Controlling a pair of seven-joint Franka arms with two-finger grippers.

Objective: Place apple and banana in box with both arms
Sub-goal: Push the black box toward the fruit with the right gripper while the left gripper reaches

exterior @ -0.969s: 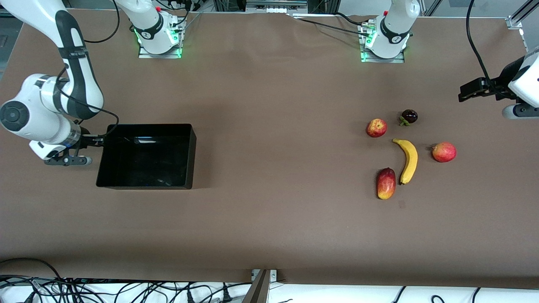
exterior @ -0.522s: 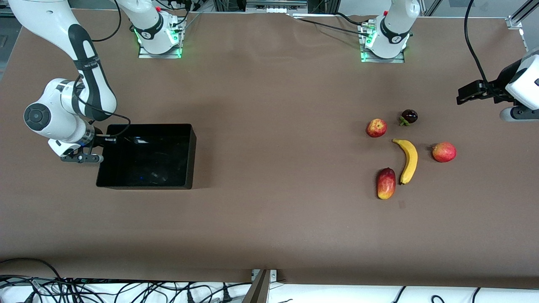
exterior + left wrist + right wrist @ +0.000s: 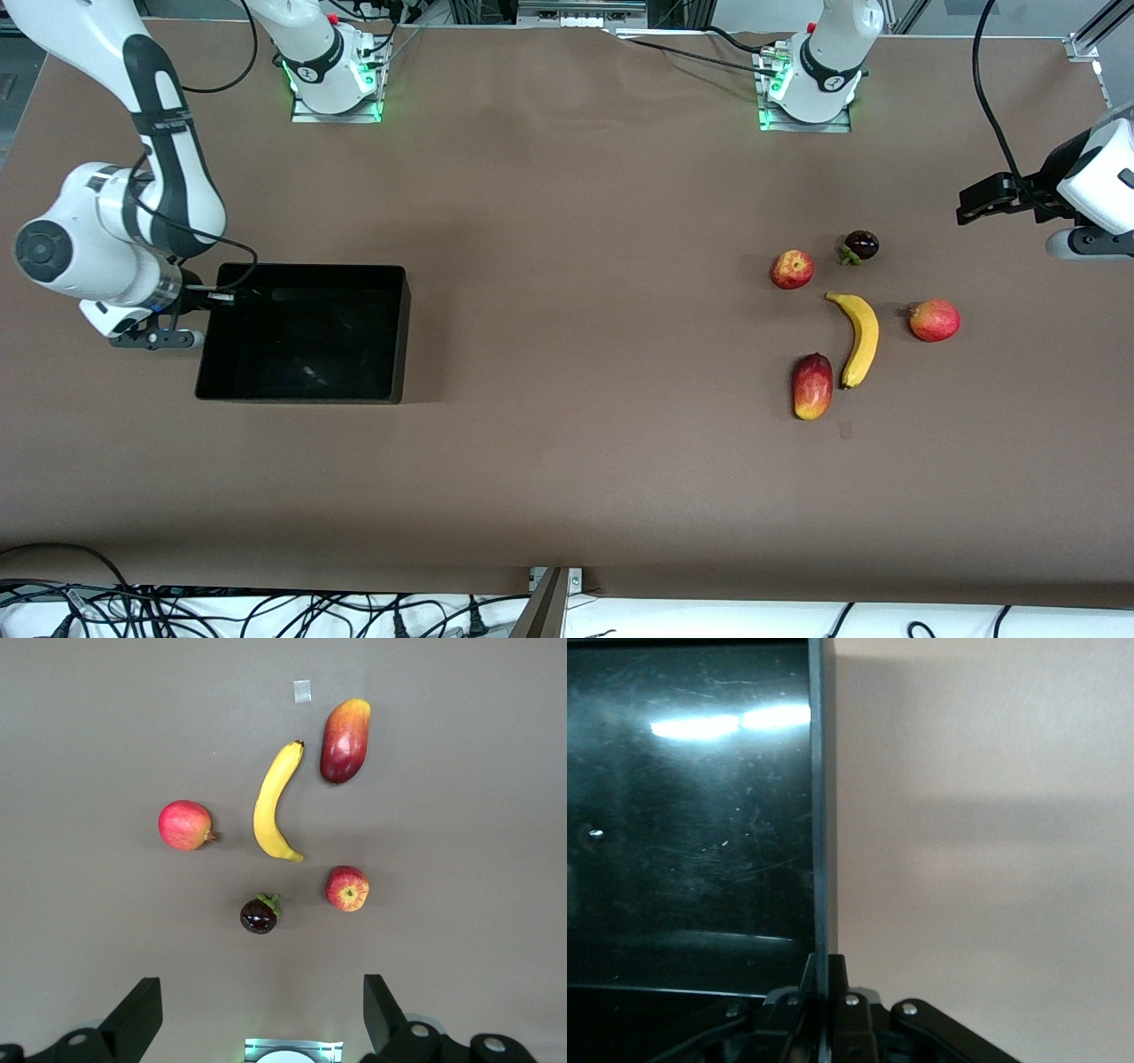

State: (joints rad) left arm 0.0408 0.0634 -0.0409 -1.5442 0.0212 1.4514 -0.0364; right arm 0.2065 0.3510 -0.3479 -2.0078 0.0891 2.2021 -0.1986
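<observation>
R gripper [image 3: 819, 992] clamped on box [image 3: 400, 328] wall; L gripper [image 3: 257, 1014] open above apple [image 3: 347, 888] & banana [image 3: 274, 804]

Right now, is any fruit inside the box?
No, the box holds nothing, while the apple and banana lie on the table toward the left arm's end.

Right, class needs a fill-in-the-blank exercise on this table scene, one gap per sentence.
1. The right gripper is shut on the wall of the ____.
2. The banana lies between the mango and the smooth red ____.
3. The left gripper, over the fruit, is ____.

Missing words: box; fruit; open
</observation>
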